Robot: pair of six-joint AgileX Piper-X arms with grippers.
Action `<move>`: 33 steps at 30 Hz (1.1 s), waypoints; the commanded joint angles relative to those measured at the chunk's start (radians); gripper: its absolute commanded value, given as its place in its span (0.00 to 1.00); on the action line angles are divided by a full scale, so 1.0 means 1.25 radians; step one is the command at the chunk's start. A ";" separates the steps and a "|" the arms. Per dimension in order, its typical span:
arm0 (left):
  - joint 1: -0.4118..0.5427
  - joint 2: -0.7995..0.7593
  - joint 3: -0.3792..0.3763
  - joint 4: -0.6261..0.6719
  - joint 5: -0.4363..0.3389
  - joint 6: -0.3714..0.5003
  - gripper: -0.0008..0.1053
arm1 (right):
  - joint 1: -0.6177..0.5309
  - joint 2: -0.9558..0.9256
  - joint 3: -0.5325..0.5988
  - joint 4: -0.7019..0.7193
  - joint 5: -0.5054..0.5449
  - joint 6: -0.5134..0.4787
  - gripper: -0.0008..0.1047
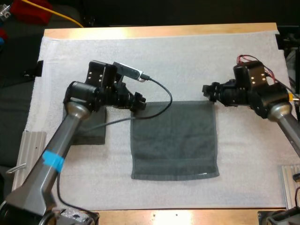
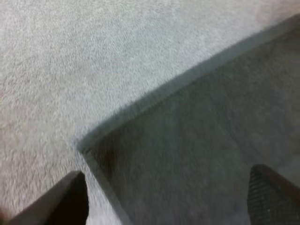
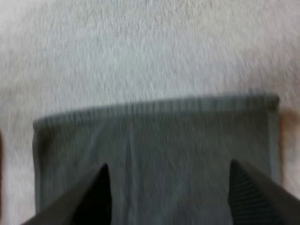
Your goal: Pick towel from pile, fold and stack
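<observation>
Two grippers hang over the far corners of one dark grey-green towel (image 1: 176, 140), which lies spread flat near the middle of the white mat (image 1: 164, 61) on the tabletop (image 1: 140, 32). The left gripper (image 1: 139, 102) is at the towel's far left corner and the right gripper (image 1: 208, 91) is just off its far right corner, so each arm is nearest to its own corner and neither has to cross over.

Both are open. In each wrist view the two black fingers stand wide apart with nothing between them but cloth below, and they are clear of the towel.

The towel looks close to square, with its far edge running straight from one gripper to the other. I judge the next move to be the left gripper going to the other dark cloth beside the towel's left edge, while the right gripper pulls back to the right.

From the left wrist, the corner sits between the fingers, nearer one than the other. The high view adds a second dark cloth (image 1: 91, 133) just beside the towel's left edge, partly under the left arm. It is probably the folded stack, though I cannot tell.
</observation>
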 commanded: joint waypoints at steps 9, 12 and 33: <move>-0.004 -0.160 -0.004 0.087 0.004 -0.023 0.64 | -0.001 -0.133 -0.004 0.171 0.046 -0.064 0.52; -0.004 -0.208 -0.004 0.116 0.004 -0.025 0.64 | -0.001 -0.173 -0.004 0.210 0.047 -0.064 0.52; -0.004 -0.558 0.183 0.260 0.004 -0.088 0.64 | -0.001 -0.400 -0.004 0.391 0.047 -0.060 0.52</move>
